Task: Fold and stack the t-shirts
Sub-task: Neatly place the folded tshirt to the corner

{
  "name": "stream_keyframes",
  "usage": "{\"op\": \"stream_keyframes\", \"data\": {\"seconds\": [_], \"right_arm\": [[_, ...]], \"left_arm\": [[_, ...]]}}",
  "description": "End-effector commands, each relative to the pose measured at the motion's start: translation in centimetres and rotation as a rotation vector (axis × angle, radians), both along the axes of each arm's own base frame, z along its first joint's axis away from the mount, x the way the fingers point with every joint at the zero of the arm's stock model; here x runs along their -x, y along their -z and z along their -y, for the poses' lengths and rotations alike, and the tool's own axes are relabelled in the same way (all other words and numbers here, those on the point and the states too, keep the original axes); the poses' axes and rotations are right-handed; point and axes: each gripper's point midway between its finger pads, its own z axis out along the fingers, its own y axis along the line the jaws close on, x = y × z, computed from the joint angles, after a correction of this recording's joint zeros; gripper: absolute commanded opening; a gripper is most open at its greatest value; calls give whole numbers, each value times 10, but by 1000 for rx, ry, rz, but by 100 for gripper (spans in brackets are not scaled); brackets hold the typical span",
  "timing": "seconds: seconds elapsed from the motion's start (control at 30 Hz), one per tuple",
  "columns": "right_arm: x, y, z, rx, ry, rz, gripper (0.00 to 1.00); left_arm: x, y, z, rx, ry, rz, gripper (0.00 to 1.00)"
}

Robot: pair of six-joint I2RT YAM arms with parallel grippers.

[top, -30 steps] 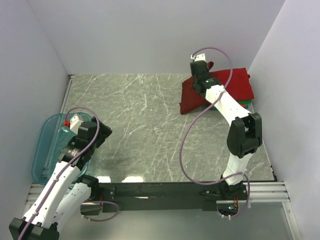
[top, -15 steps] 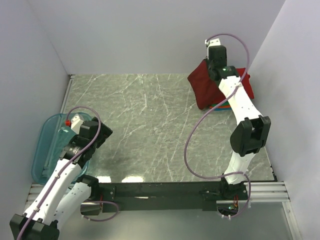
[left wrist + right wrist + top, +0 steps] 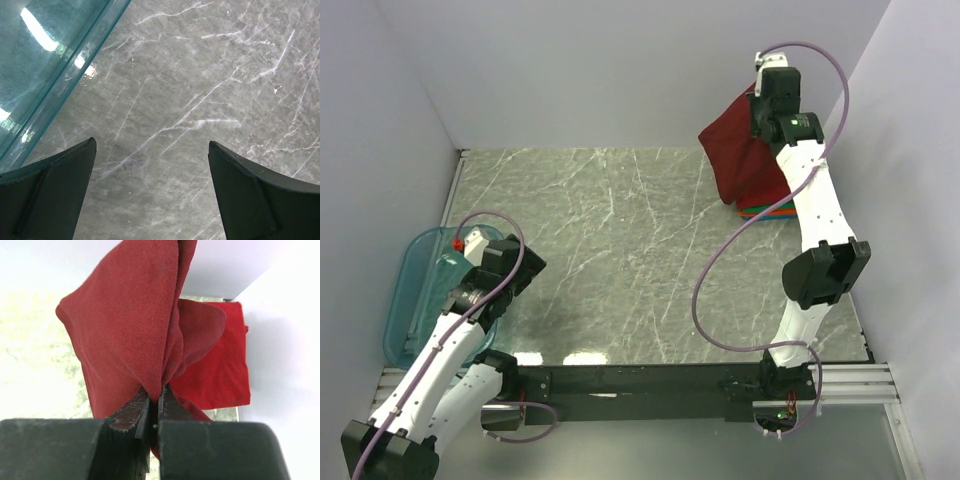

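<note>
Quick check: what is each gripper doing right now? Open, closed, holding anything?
Left gripper: open, holding nothing.
Right gripper: closed on the dark maroon t-shirt.

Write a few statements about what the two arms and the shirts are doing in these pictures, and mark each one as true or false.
1. The right gripper is shut on the maroon t-shirt, which hangs from it. True.
2. The left gripper holds a shirt. False: it is open and empty over the table.
3. A folded bright red t-shirt lies beneath the hanging one. True.
4. The teal bin stands at the right side of the table. False: it is at the left edge, beside the left arm.
</note>
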Motion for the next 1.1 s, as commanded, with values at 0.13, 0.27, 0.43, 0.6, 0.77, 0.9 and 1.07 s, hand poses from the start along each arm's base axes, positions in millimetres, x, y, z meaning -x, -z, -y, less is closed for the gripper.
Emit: {"op": "stream_keyframes", "data": {"seconds": [0.13,0.27,0.43,0.6,0.77,0.9,1.07], "right_arm": [[-5,-23,15,-68,23,74,0],[-12,-5,28,-88,39,51,0],[-25,22,46,-119,73,8,0],[-31,39,68,-125,88,-10,0],[-40,57,89,-139,139,-24,0],[-42,69,111,-132,189,-35,0],[-46,86,130,-126,221,-63,0]], "left_arm": [[-10,-18,-2,-1,-24,52,100],[-10,-17,-3,-3,-27,47,99],[-11,-16,-3,-6,-30,42,99],[-12,-14,-3,-10,-32,31,99],[-12,-12,-4,-15,-34,21,100],[-12,-13,-4,-19,-38,22,99],[-14,-11,-5,-26,-42,13,100]]}}
